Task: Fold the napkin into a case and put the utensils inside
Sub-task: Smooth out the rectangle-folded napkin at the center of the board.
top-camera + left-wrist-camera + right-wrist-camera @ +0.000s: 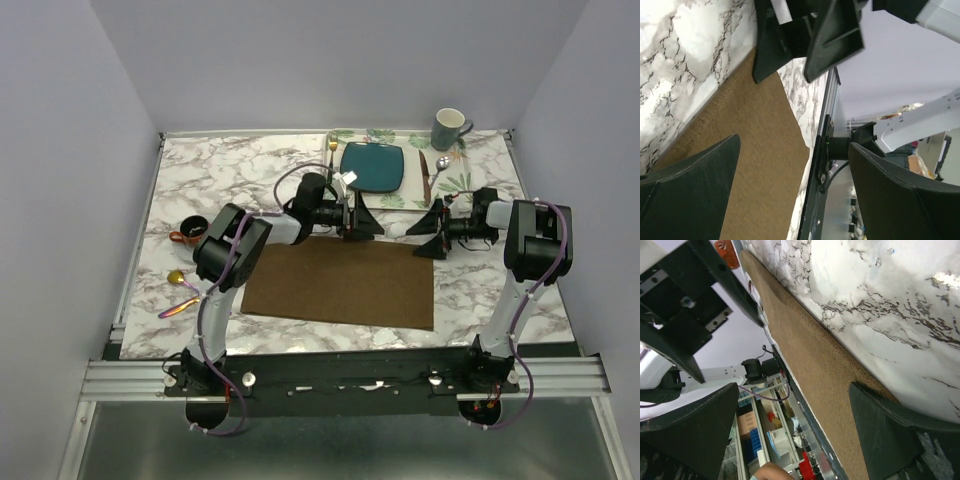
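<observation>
— Where is the napkin lying?

— The napkin (340, 282) is lying flat and unfolded at the middle of the marble table (230, 175). In both wrist views its brown weave is running right along the marble.

— And the utensils?

— The utensils (178, 306) are sitting well apart from it, out at its 9 o'clock near the table's left edge. The golden spoon bowl is pointing toward 10.

— What are the arms doing?

— The left gripper (367, 226) is hanging at the napkin's far edge, at about 12 o'clock. Its fingers (690, 195) are standing wide apart and gripping nothing. The right gripper (423, 237) is hanging at the cloth's 1 o'clock corner, facing the left one, and it too is spreading wide and holding nothing. I cannot tell whether the right one is touching the cloth, but the left one is not.

— What is lying farther out?

— A teal plate (372, 167) is sitting at the napkin's 12 o'clock on a leaf-printed placemat (460, 183). A gold fork (331, 153) is lying at the plate's 9, a dark knife (424, 180) at its 3, and a mug (450, 128) is standing at its 1. A small dark bowl (190, 228) is resting at the napkin's 10 o'clock.
</observation>
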`<state>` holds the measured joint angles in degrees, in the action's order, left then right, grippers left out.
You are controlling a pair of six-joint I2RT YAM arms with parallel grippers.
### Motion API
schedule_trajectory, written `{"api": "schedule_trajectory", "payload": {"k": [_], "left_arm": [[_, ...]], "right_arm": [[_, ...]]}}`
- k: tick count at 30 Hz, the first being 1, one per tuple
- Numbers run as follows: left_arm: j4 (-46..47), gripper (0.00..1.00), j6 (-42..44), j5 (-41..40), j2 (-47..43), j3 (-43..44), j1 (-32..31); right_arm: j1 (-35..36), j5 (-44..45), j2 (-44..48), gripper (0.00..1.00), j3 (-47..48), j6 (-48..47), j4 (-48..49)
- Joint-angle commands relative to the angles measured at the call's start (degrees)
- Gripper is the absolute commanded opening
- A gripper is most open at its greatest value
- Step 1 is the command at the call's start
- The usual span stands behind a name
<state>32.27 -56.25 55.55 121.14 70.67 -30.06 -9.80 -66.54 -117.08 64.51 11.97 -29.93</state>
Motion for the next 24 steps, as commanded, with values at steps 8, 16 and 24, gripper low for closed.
{"api": "schedule_trajectory", "payload": {"k": [8, 16, 24], "left_arm": [[4.81, 0.99, -7.73, -7.65, 9.81, 0.43, -0.88], [3.33, 0.99, -6.42, -3.88, 6.57, -3.87, 3.78], [-3.52, 0.99, 1.9, 0.08, 2.44, -9.06, 12.21]], "right_arm": [[-0.22, 8.18, -1.14, 1.0, 0.97, -0.19, -5.49], [-0.22, 9.85, -0.96, 1.0, 1.67, -1.33, -8.12], [-0.22, 12.58, 0.01, 1.0, 1.93, -1.51, -9.09]]}}
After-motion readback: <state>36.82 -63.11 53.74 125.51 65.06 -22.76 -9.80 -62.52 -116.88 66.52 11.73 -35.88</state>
